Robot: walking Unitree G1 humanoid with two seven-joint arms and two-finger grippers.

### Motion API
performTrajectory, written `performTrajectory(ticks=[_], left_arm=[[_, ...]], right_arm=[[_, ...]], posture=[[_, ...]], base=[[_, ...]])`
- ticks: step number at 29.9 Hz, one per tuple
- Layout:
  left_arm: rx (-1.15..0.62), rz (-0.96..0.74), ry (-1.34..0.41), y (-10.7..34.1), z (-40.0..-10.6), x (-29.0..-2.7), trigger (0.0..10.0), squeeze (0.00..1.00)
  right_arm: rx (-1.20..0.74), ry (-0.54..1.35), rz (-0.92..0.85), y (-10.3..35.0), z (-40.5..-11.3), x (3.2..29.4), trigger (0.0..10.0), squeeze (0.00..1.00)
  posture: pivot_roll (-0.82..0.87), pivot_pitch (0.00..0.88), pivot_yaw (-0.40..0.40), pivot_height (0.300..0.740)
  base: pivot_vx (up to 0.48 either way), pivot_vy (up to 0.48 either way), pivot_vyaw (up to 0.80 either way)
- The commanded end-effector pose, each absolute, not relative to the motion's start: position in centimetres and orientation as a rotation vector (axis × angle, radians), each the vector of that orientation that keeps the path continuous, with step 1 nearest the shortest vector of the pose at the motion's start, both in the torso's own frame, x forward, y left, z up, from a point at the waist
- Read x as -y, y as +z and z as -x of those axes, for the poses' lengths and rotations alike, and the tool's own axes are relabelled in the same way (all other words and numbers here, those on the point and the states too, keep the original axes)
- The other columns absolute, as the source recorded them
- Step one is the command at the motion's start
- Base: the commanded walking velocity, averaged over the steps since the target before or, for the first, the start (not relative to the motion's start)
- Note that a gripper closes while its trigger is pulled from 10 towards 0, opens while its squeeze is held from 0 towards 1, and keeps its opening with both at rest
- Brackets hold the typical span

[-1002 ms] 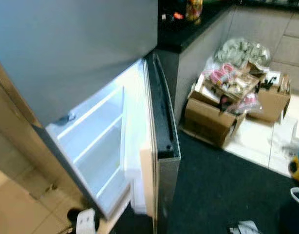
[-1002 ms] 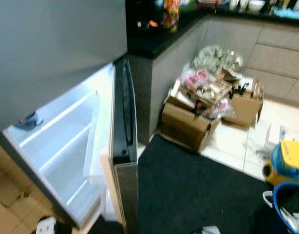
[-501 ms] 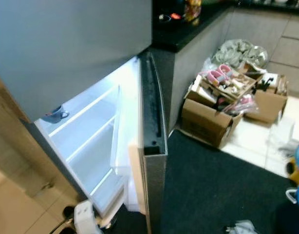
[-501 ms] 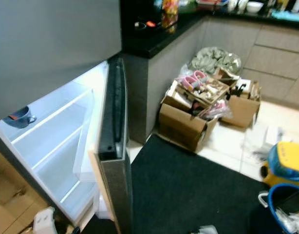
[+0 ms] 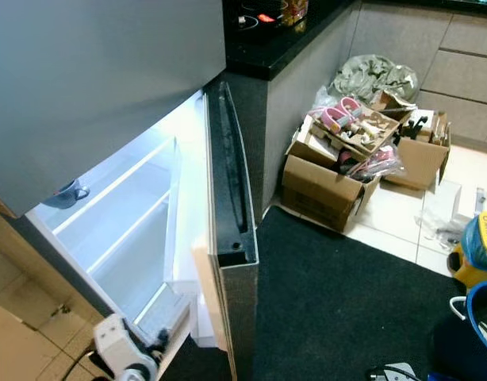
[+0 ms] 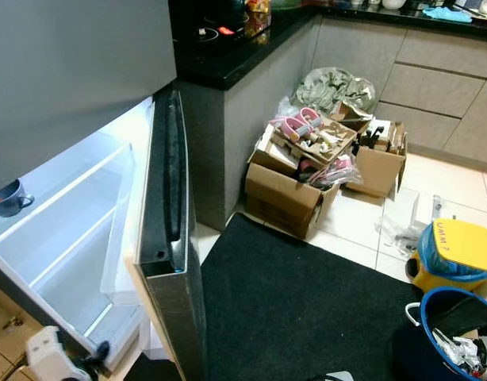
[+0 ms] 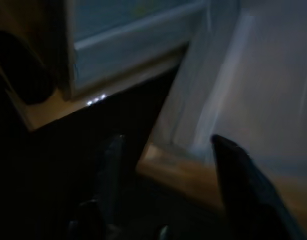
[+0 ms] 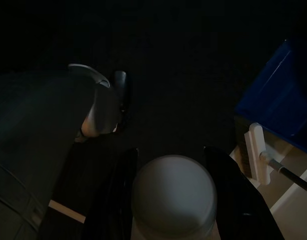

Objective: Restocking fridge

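**A:** What could go wrong from here?

**B:** Mostly the open grey fridge door (image 5: 231,198). It juts out between the robot and the lit white fridge compartment (image 5: 124,230). The right claw (image 8: 169,152) is pinching a pale round-topped object (image 8: 173,197), low over the black floor mat (image 5: 347,302) on the far side of that door. I'd judge that a straight swing toward the shelves could hit the door edge and knock the object loose.

**A:** Can you tell what the object is?

**B:** No, the wrist view is too dark. A smooth rounded surface could slip between the two fingers, though.

**A:** And the left claw?

**B:** The left claw (image 7: 166,140) is spread and holds nothing. It hangs low by the bottom edge of the compartment, where it could catch the lower shelf lip if the arm rises carelessly.

**A:** What's in the fridge?

**B:** The shelves look nearly bare. There is one blue-grey mug (image 5: 69,193) at the far left of the top shelf.

**A:** Other containers?

**B:** A brown cardboard box (image 5: 319,190) against the cabinets is heaped with mixed things, some of them pink. A smaller cardboard box (image 5: 422,159) stands beside it, and a crumpled grey-green bag (image 5: 374,75) lies behind. To the right are a yellow-lidded bin (image 6: 450,250) and a blue bucket (image 6: 458,333) with pale bits inside. The black tabletop (image 5: 263,48) carries small items too blurred to identify.
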State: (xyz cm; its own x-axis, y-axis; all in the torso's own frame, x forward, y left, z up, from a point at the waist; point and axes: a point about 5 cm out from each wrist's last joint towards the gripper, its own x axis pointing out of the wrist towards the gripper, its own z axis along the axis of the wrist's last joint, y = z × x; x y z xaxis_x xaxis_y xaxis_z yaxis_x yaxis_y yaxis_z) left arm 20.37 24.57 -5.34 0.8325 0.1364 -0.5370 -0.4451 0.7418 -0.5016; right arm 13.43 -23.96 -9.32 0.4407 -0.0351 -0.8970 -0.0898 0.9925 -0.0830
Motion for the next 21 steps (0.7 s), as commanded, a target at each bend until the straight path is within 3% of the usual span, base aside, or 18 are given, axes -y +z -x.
performTrajectory(ticks=[1,6,9,13,14,15,17,21], left_arm=[[-0.452,0.703,0.335,-5.0,-20.5,-25.1,0.0,0.0],[-0.354,0.83,0.223,-4.1,-21.7,-24.5,0.0,0.0],[-0.282,0.982,-0.083,-2.9,-23.1,-22.0,0.0,0.0],[-0.277,1.011,-0.224,-2.5,-23.6,-20.4,0.0,0.0],[-0.271,1.017,-0.245,-2.4,-23.7,-20.2,0.7,0.0],[-0.263,1.023,-0.268,-2.2,-24.0,-19.8,9.5,0.0],[-0.258,1.028,-0.288,-2.0,-24.2,-19.5,10.0,0.0],[-0.235,1.028,-0.398,-1.2,-25.1,-18.0,10.0,0.0]], right_arm=[[-1.135,0.048,0.14,-9.5,-13.0,23.9,10.0,0.0],[-1.137,0.053,0.143,-9.5,-13.0,23.9,10.0,0.0],[-1.138,0.061,0.15,-9.5,-13.0,23.9,10.0,0.0],[-1.137,0.062,0.152,-9.5,-13.0,23.9,10.0,0.0],[-1.137,0.061,0.152,-9.5,-13.0,23.9,10.0,0.0],[-1.137,0.061,0.151,-9.5,-13.0,23.9,10.0,0.0],[-1.137,0.061,0.151,-9.5,-13.0,23.9,10.0,0.0],[-1.139,0.062,0.154,-9.5,-13.0,24.0,10.0,0.0]], posture=[[-0.03,0.073,0.005,0.74],[-0.03,0.075,0.002,0.74],[-0.03,0.075,0.002,0.74],[-0.03,0.074,0.002,0.74],[-0.03,0.073,0.002,0.74],[-0.03,0.073,0.001,0.74],[-0.03,0.073,0.001,0.74],[-0.03,0.075,-0.003,0.74]], base=[[0.0,0.0,0.0],[0.0,0.0,0.0],[0.0,0.0,0.0],[0.0,0.0,0.0],[0.0,0.0,0.0],[0.0,0.0,0.0],[0.0,0.0,0.0],[0.0,0.0,0.0]])
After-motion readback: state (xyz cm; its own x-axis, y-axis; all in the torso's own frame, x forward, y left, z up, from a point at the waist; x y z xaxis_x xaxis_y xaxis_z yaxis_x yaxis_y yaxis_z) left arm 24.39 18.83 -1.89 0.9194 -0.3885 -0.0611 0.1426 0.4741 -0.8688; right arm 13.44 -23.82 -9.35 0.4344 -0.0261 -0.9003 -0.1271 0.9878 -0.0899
